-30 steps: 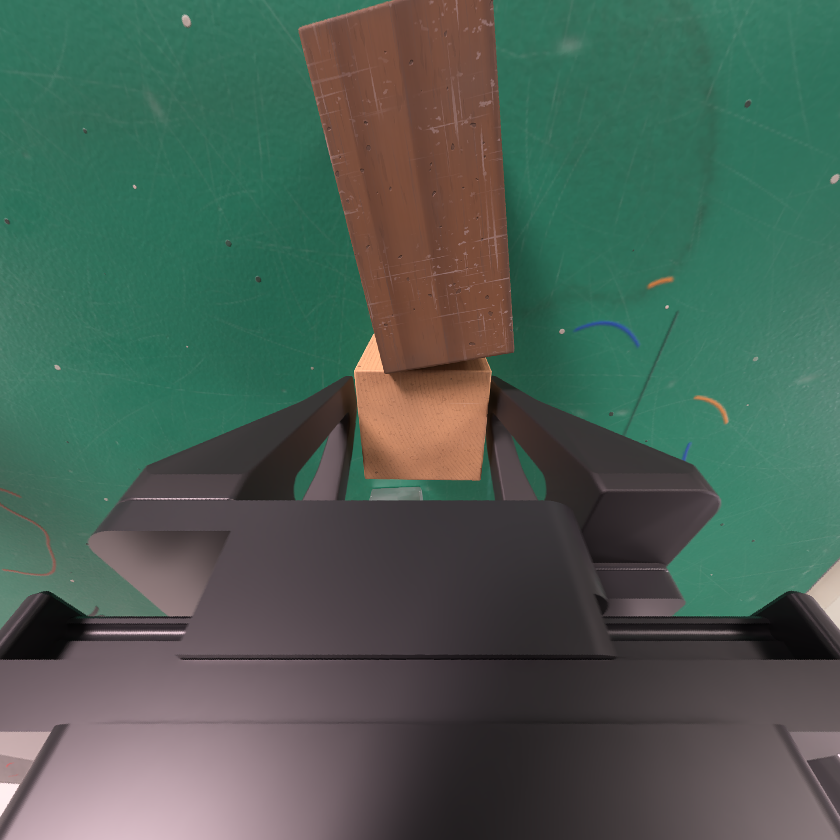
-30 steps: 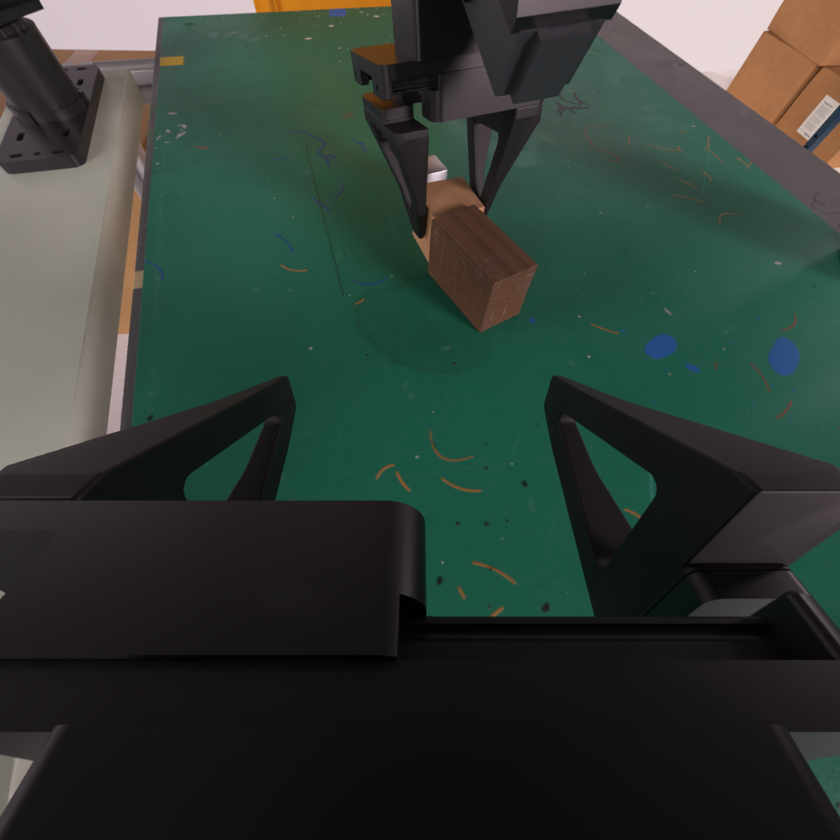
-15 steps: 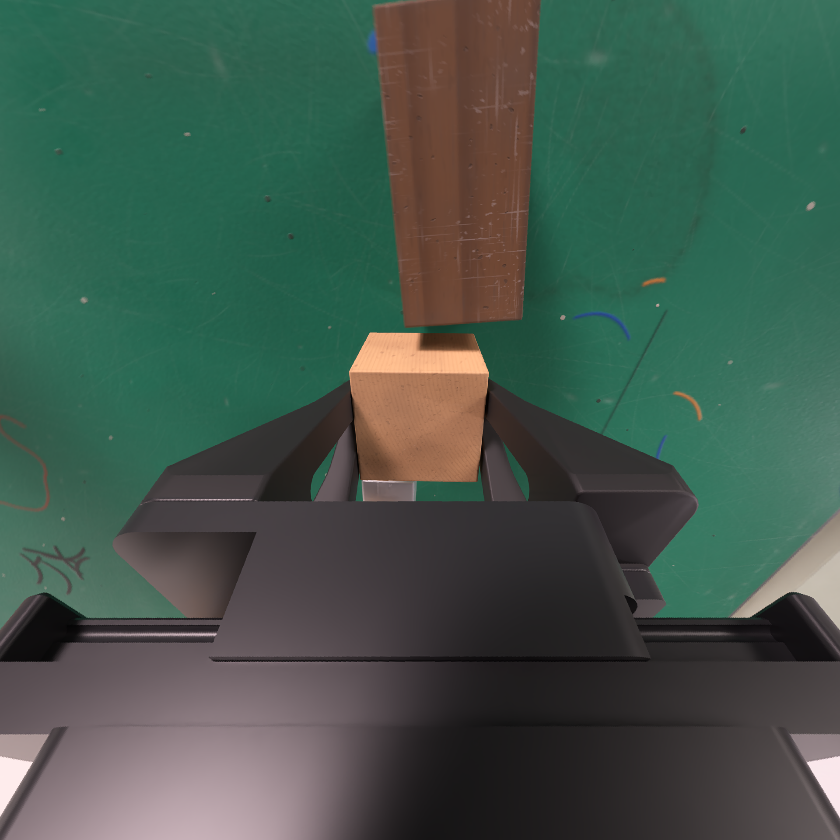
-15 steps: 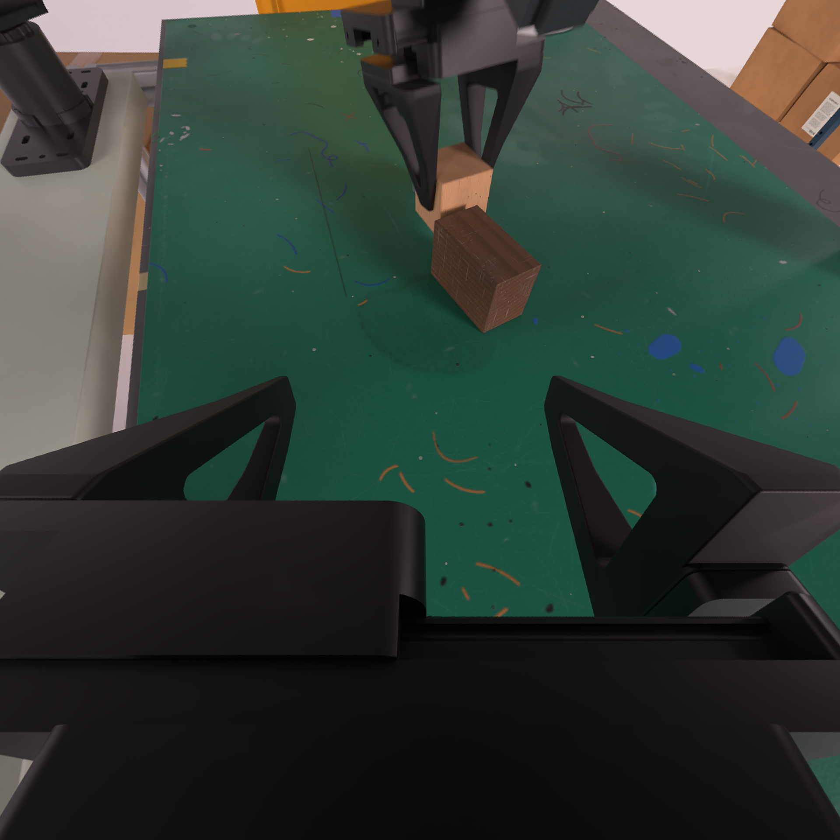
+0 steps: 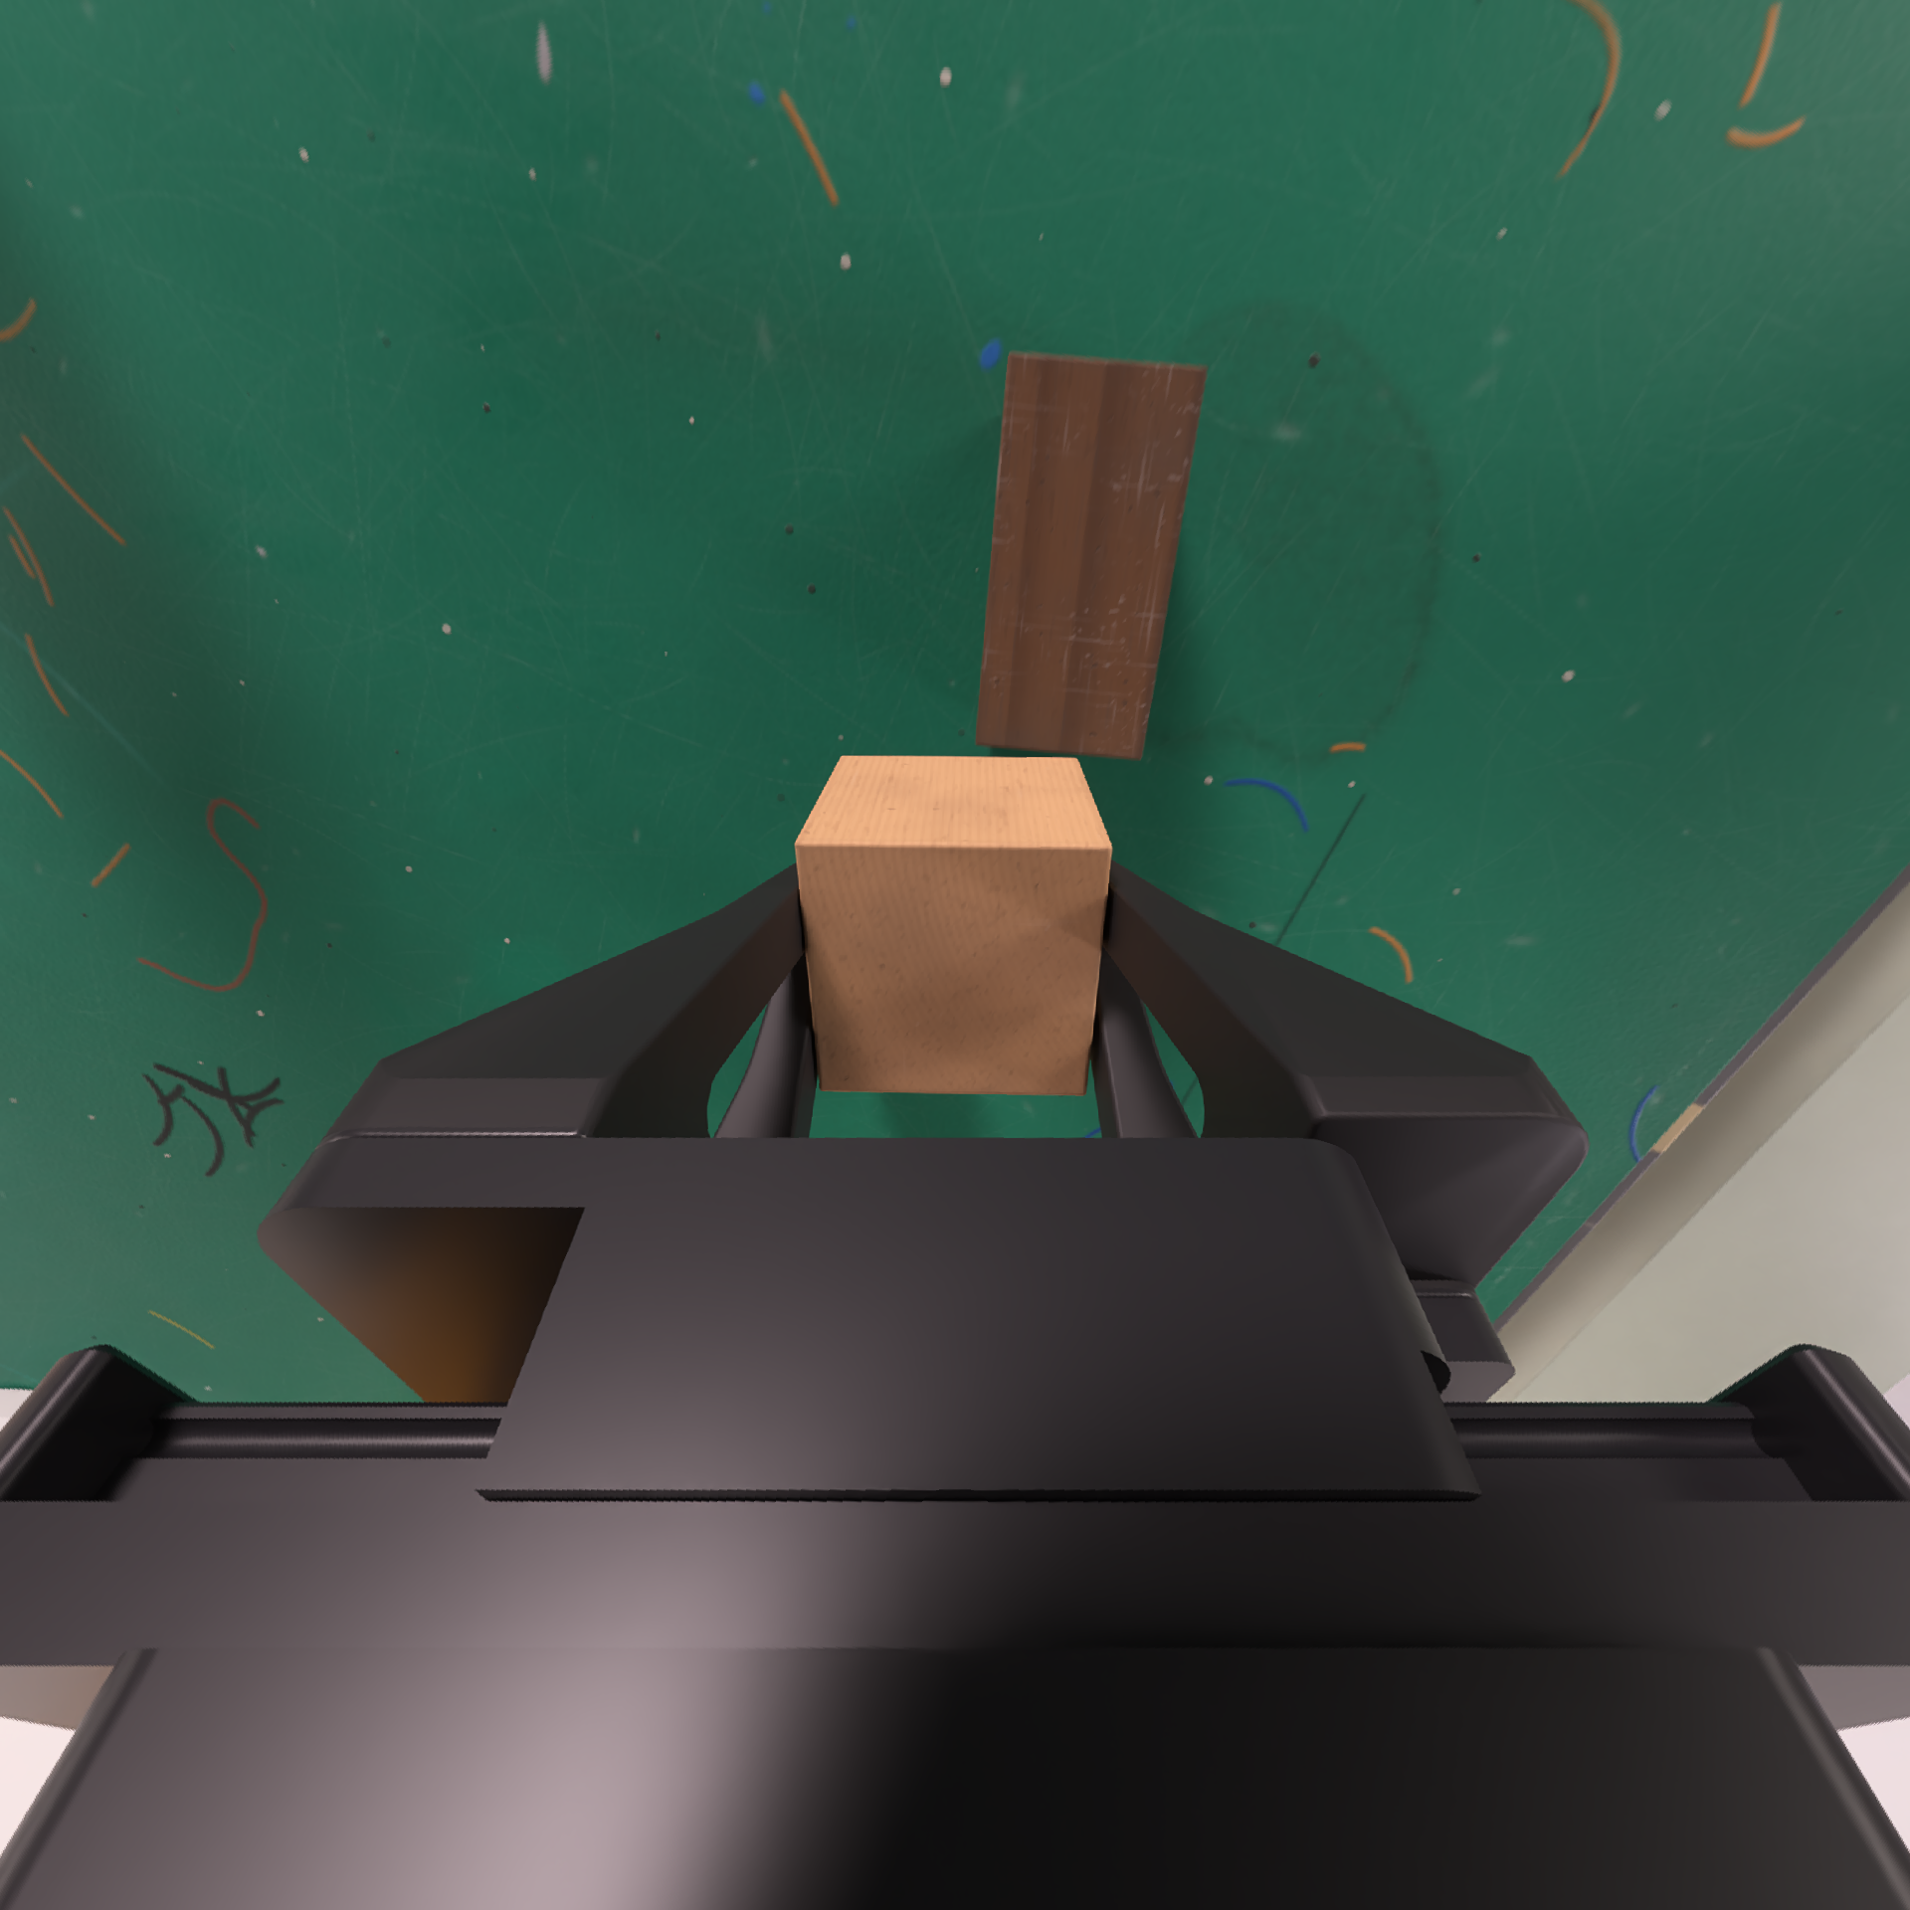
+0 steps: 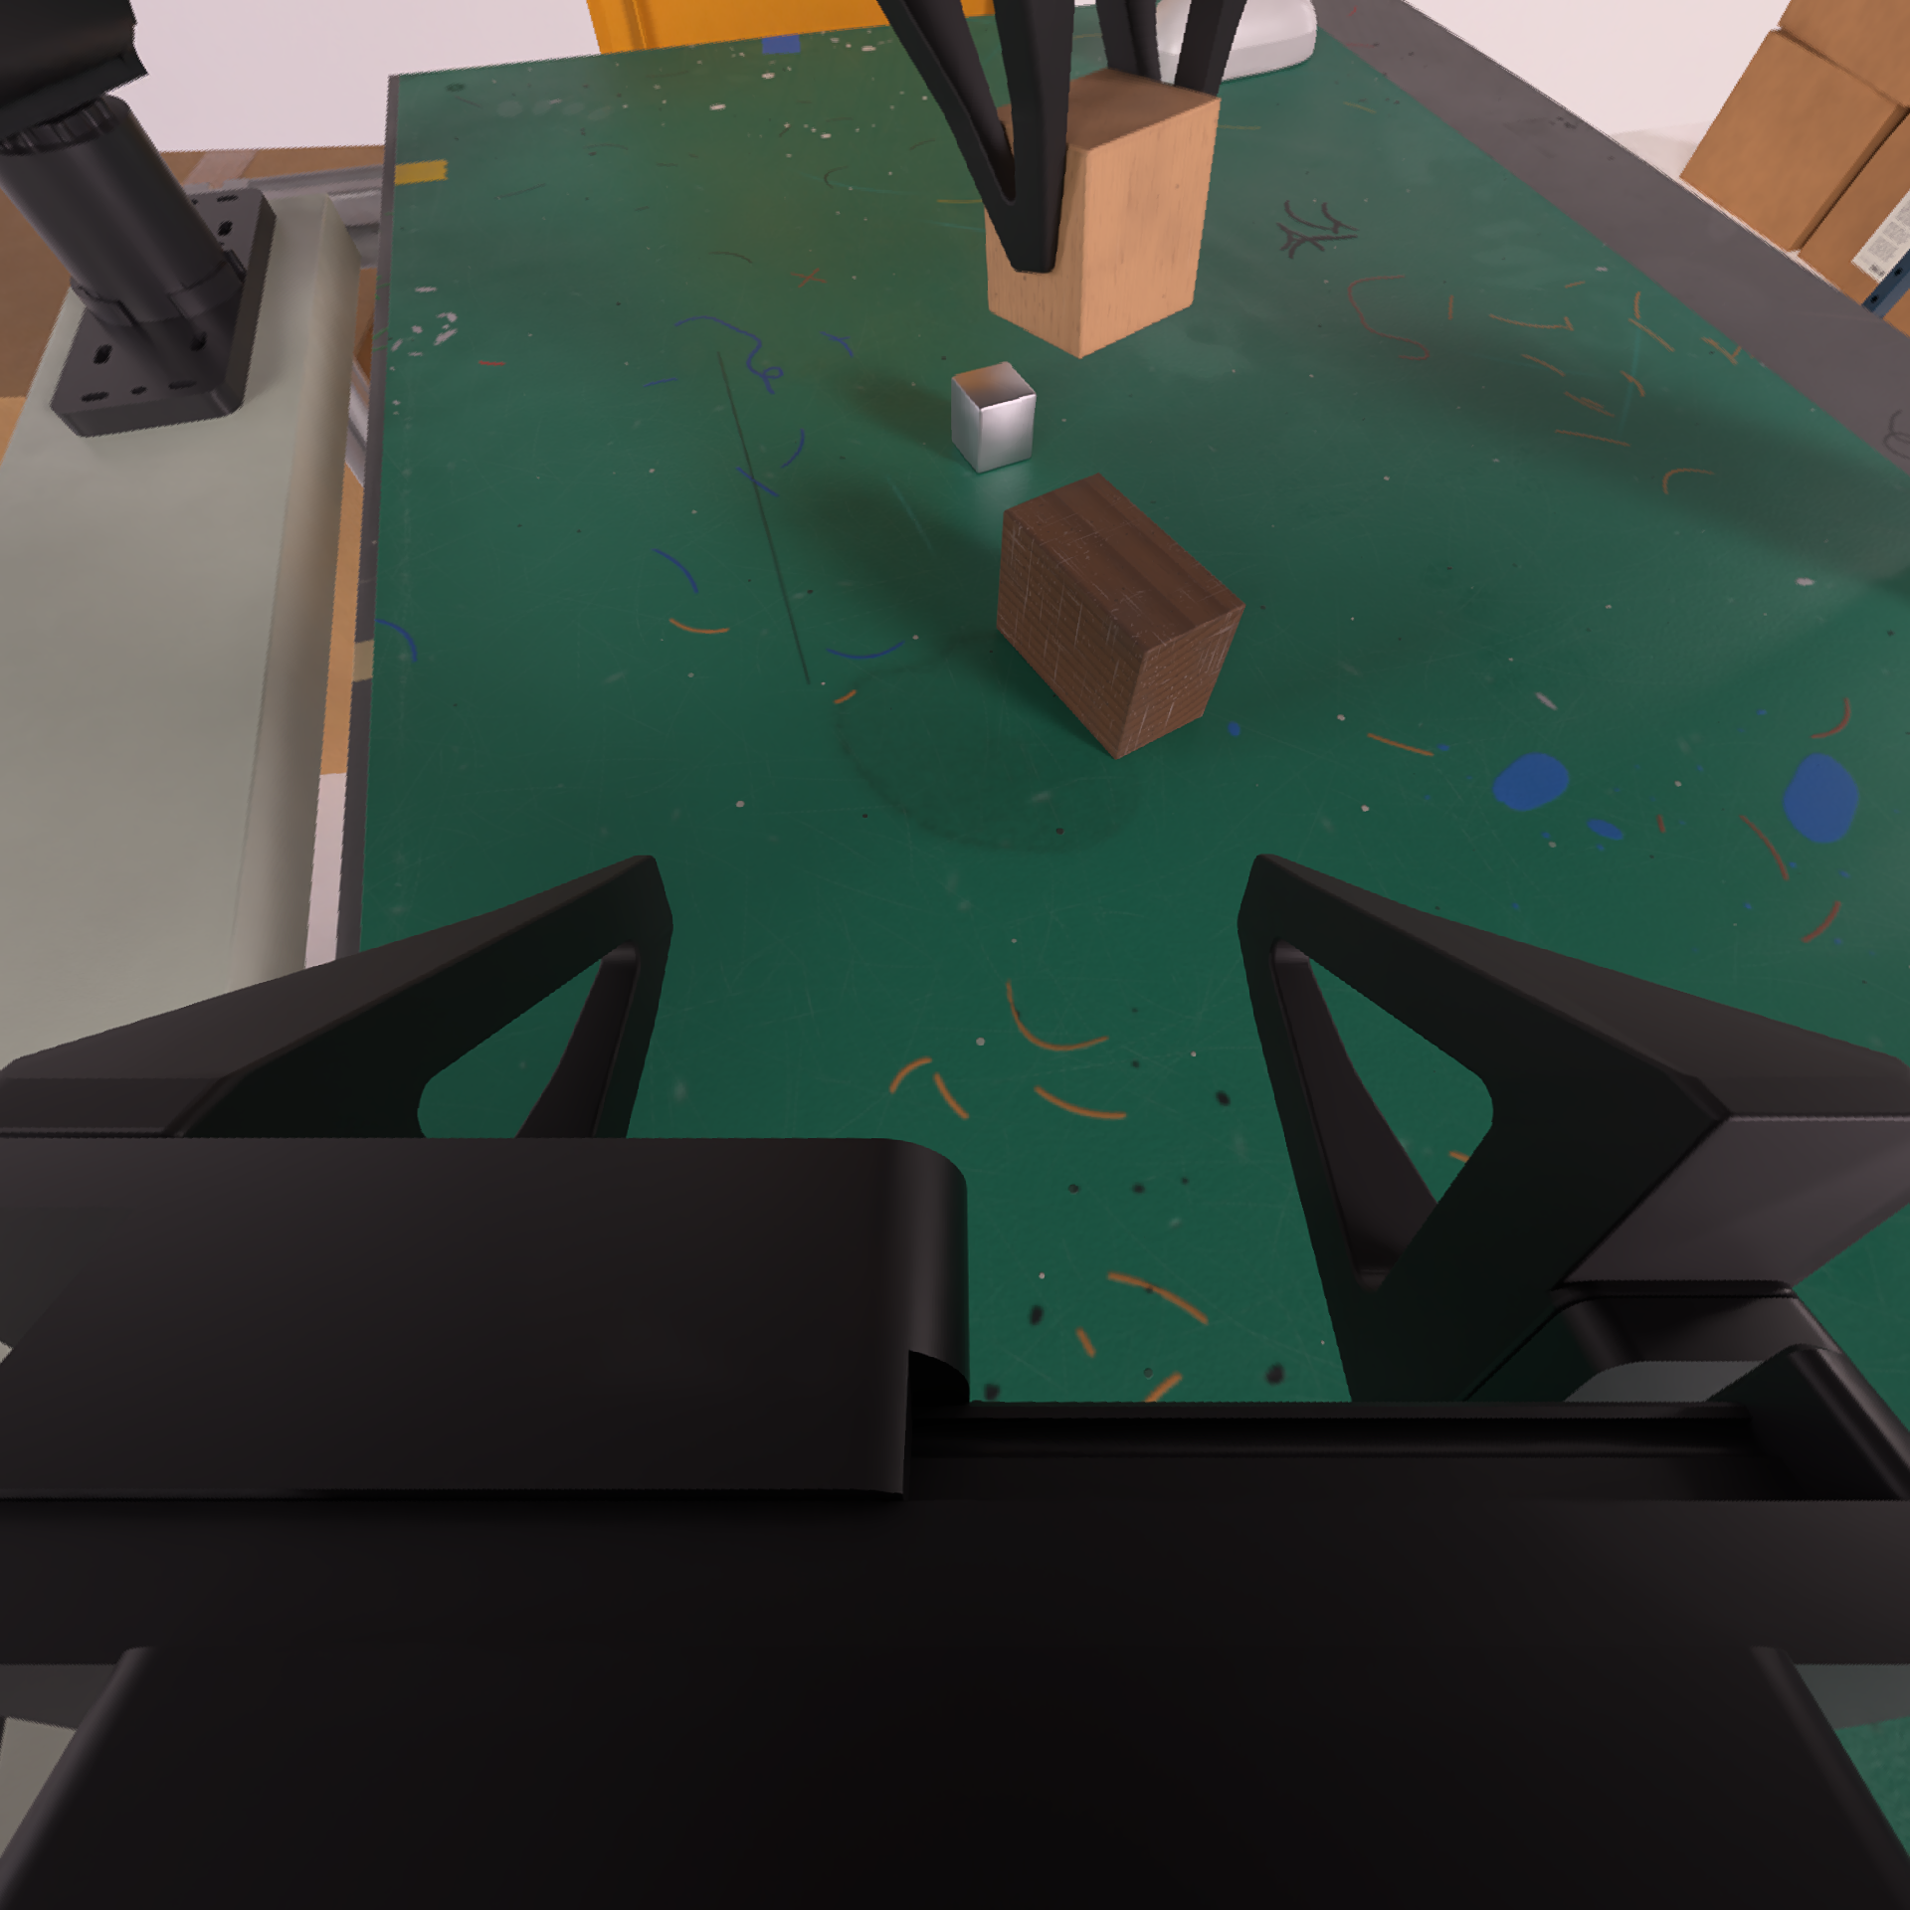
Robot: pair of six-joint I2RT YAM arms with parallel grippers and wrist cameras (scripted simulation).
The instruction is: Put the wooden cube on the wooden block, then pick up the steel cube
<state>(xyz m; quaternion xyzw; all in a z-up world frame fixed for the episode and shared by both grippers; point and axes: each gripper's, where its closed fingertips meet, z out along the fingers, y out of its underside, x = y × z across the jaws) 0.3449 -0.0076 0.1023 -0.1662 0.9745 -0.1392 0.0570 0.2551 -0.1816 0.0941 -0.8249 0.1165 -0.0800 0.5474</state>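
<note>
Pale wooden cube (image 5: 951,961) aloft, dark wooden block (image 6: 1116,610), steel cube (image 6: 992,416)

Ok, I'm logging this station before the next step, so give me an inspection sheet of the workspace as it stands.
Surface: green mat, scuffed, with orange and blue marks.
Job's things: wooden cube held off the mat; wooden block and steel cube on the mat, apart.
Clutter: a whitish rounded object at the mat's far edge, behind the left gripper.
Grippers: left hand shut on the wooden cube; right hand open and empty, short of the block.
Cables: nothing seen.
Surroundings: arm base beside the mat; cardboard boxes beyond the far corner.
</note>
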